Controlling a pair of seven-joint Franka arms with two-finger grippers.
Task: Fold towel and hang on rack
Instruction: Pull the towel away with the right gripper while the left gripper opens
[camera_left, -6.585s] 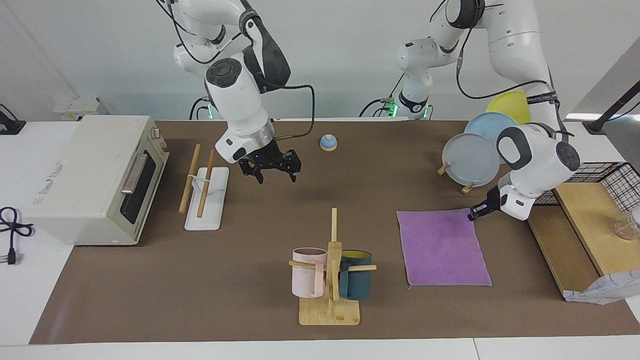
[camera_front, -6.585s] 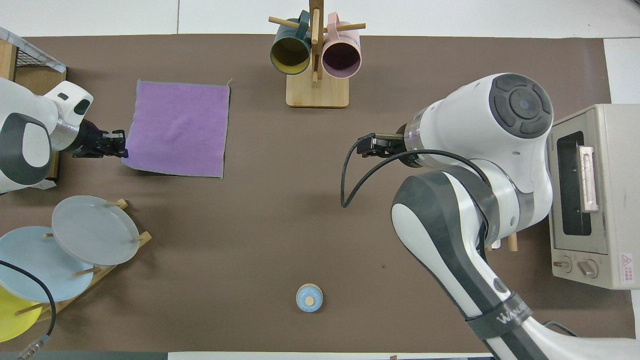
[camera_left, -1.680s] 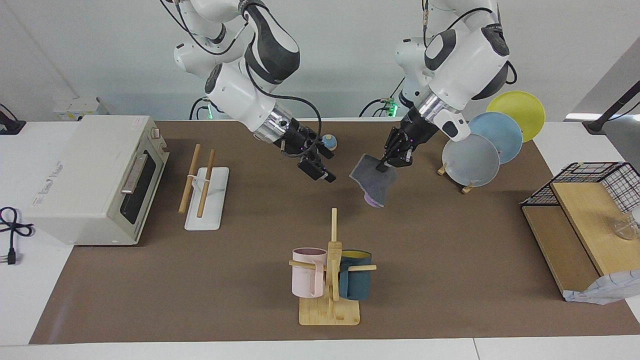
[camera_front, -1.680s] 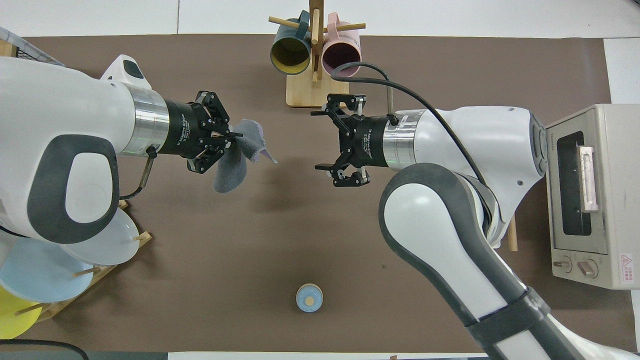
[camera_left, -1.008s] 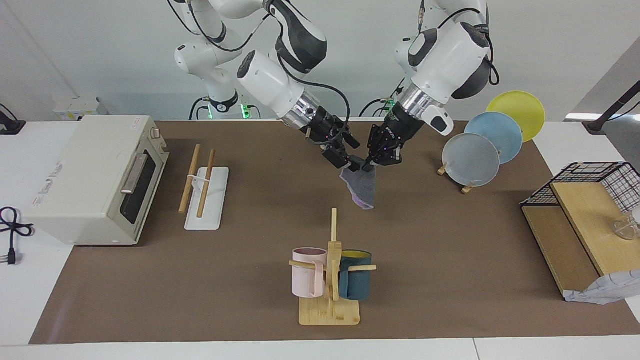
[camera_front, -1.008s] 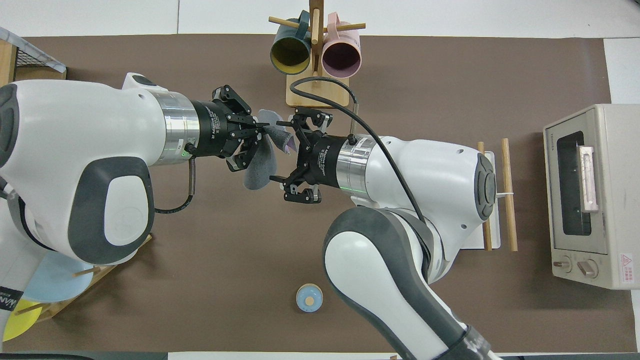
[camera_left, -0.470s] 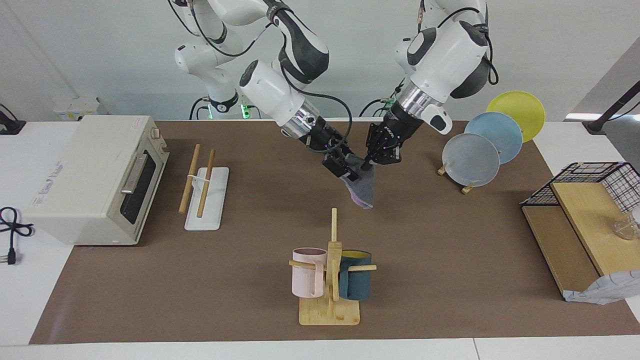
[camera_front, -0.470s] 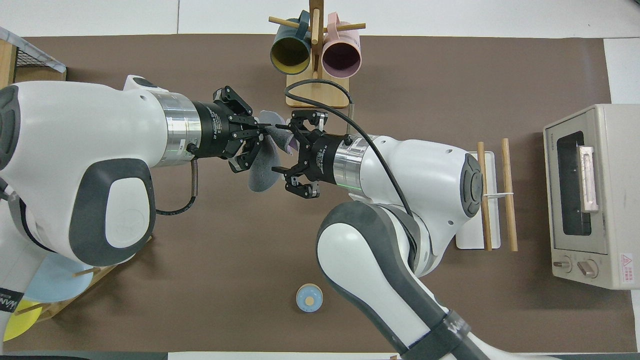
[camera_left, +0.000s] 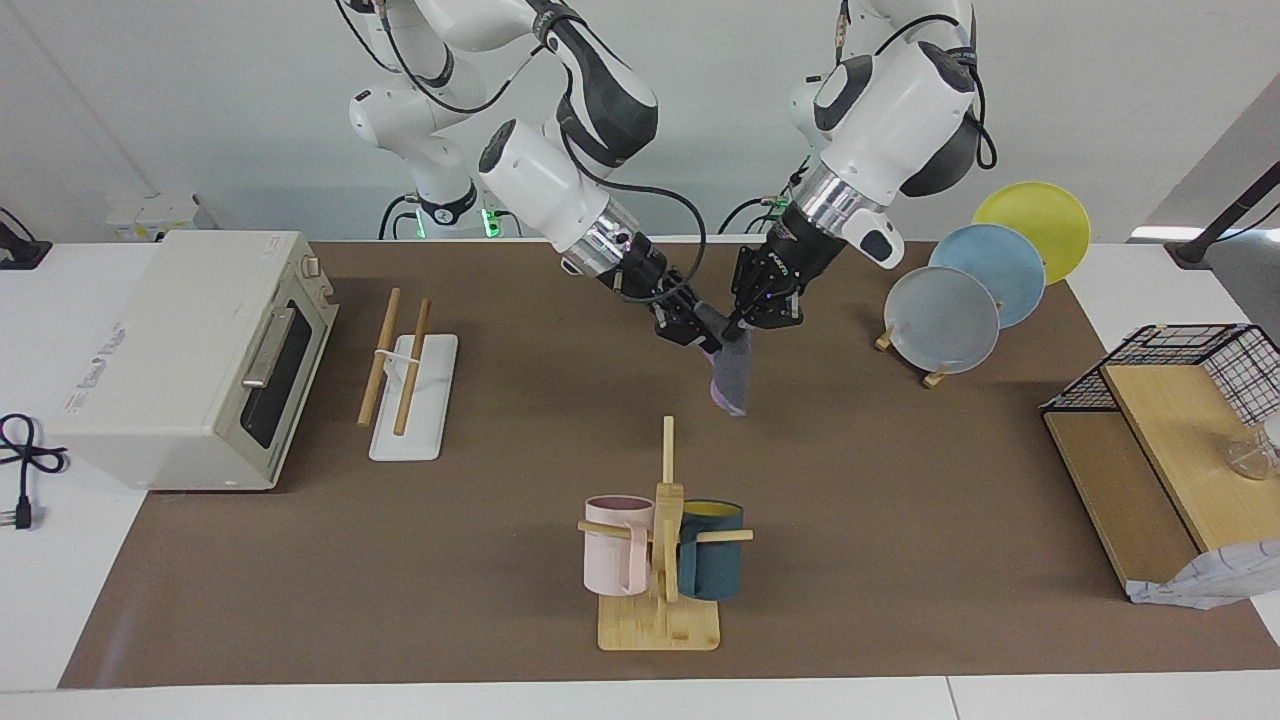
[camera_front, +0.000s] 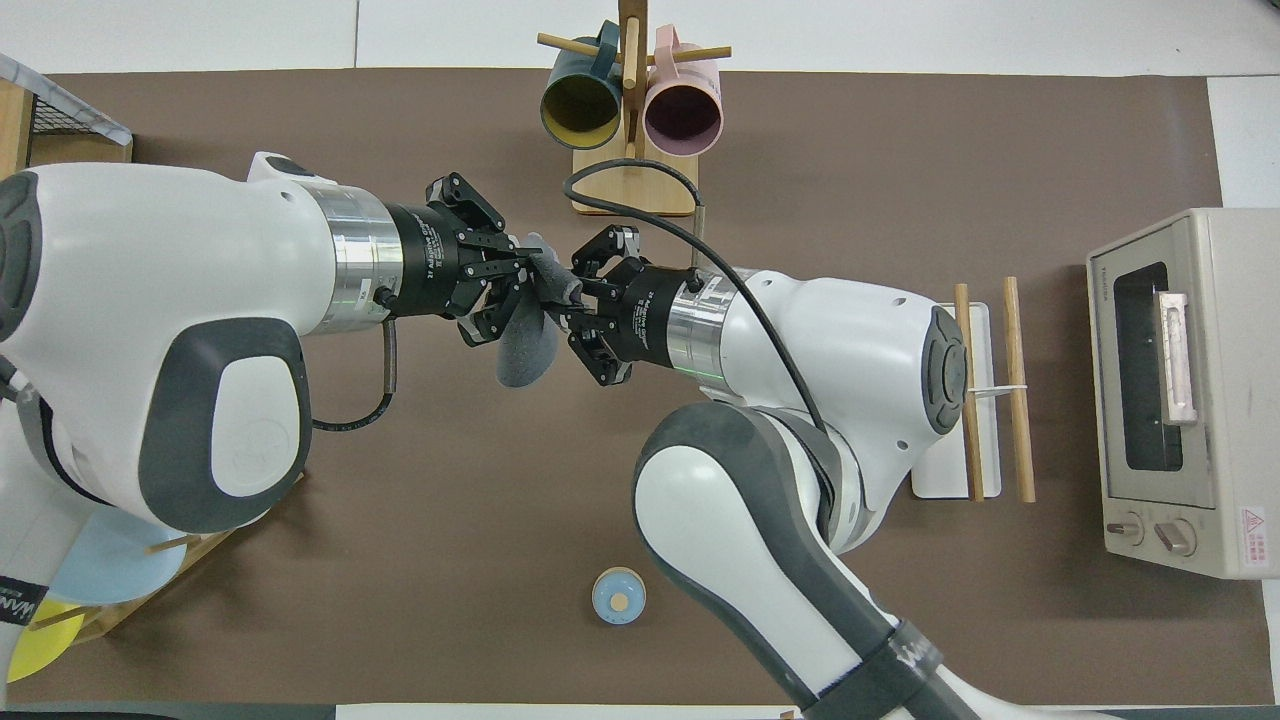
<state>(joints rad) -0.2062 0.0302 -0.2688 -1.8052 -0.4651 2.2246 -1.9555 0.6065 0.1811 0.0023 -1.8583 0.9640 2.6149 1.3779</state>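
The towel (camera_left: 731, 374) hangs bunched in the air over the middle of the table, dark grey face outward with a purple edge at its lower tip; it also shows in the overhead view (camera_front: 524, 347). My left gripper (camera_left: 745, 320) is shut on its top edge. My right gripper (camera_left: 692, 328) meets it from the other arm's end and is closing on the same top edge beside it (camera_front: 577, 292). The rack (camera_left: 404, 362), two wooden dowels over a white base, stands in front of the toaster oven at the right arm's end (camera_front: 985, 392).
A bamboo mug tree (camera_left: 661, 540) with a pink and a teal mug stands farther from the robots than the towel. A toaster oven (camera_left: 190, 355), a plate stand with plates (camera_left: 945, 318), a wire basket on a wooden shelf (camera_left: 1185, 395) and a blue bell (camera_front: 619, 596) are around.
My right gripper is closing its fingers on the towel's top edge beside my left gripper. The towel now hangs bunched instead of lying flat on the table. My left gripper has moved up and across.
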